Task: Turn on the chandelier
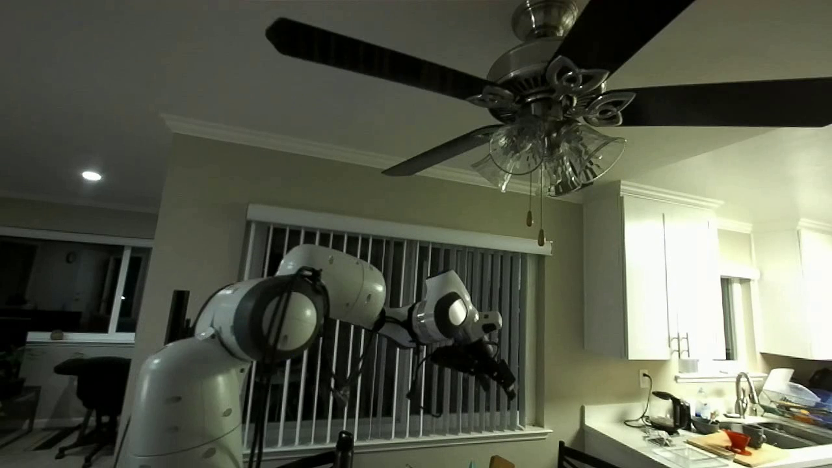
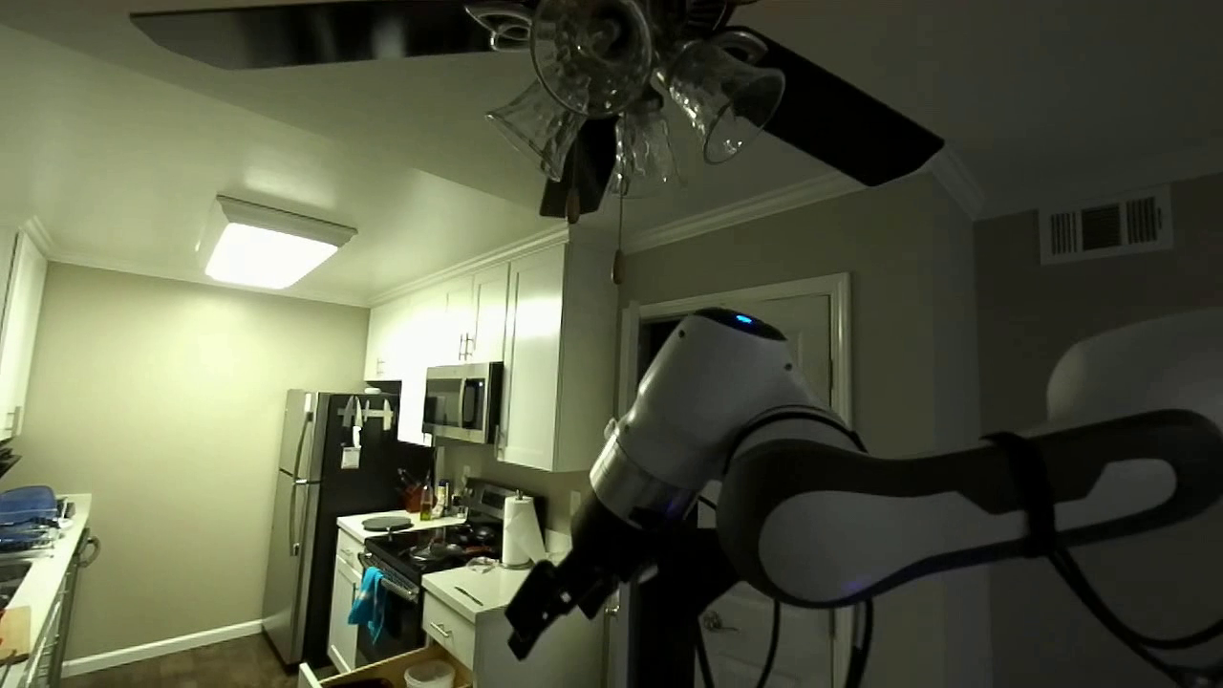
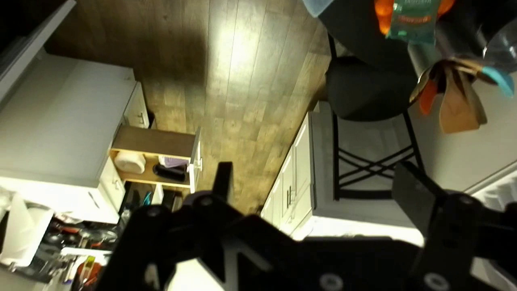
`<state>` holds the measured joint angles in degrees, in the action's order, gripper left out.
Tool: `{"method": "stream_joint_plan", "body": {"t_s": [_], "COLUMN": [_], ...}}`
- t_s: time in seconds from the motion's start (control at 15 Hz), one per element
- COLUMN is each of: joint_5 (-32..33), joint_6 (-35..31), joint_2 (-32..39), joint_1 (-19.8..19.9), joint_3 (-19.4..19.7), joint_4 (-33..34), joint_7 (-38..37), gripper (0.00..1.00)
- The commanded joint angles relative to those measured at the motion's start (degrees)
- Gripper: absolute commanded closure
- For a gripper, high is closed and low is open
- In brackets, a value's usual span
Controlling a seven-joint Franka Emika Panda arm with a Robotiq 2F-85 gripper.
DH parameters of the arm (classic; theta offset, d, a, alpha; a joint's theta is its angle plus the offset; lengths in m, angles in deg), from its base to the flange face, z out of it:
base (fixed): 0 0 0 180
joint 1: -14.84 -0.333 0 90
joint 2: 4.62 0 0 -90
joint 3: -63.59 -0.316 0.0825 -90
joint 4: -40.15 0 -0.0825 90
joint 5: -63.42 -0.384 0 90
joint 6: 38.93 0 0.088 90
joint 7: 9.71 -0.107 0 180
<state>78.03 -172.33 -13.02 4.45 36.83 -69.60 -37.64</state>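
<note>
The chandelier (image 1: 575,146) is a ceiling-fan fixture with clear glass bell shades and long dark blades. It hangs from the ceiling and its shades look unlit. It also shows at the top of an exterior view (image 2: 592,62), partly cut off. Two thin pull chains with small wooden ends (image 1: 541,238) hang below the shades; they also show in an exterior view (image 2: 618,268). My gripper (image 1: 499,389) is open and empty, well below the chains and tilted downward. It also shows in an exterior view (image 2: 554,623). In the wrist view its fingers (image 3: 317,171) stand wide apart. The chandelier is out of the wrist view.
Vertical blinds (image 1: 390,325) are behind the arm. White wall cabinets (image 1: 669,279) stand at the right. A lit kitchen ceiling lamp (image 2: 268,256) is at the far left. The wrist view shows a dark chair (image 3: 367,89), utensils (image 3: 460,105) and an open drawer (image 3: 153,141).
</note>
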Motion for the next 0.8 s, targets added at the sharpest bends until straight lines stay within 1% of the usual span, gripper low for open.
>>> {"method": "stream_joint_plan", "body": {"t_s": [0.0, 0.13, 0.2, 0.27, 0.33, 0.4, 0.47, 0.53, 0.6, 0.73], "joint_5": [14.60, 23.04, 26.03, 27.62, 25.89, 19.85, 22.48, 22.10, 21.57, 21.51], "joint_6": [-0.19, 0.66, 1.50, 3.47, 6.78, 11.11, 5.45, 8.06, 9.22, 9.67], "joint_2": [10.53, 15.30, 17.54, 19.64, 21.64, 23.83, 18.89, 20.80, 22.19, 23.62], "joint_1": [-0.95, -4.33, -6.27, -8.28, -10.07, -11.36, -11.26, -9.67, -10.52, -11.19], "joint_3": [-1.12, 0.81, 2.03, 3.24, 4.11, 4.35, 6.60, 3.76, 3.94, 3.99], "joint_4": [14.87, 22.39, 25.95, 29.45, 32.78, 36.04, 28.72, 31.13, 32.99, 34.63], "joint_7": [-14.95, -21.57, -23.23, -23.51, -22.12, -17.84, -20.56, -20.40, -20.15, -20.13], "gripper": [0.00, 0.00, 0.00, 0.00, 0.00, 0.00, 0.00, 0.00, 0.00, 0.00]}}
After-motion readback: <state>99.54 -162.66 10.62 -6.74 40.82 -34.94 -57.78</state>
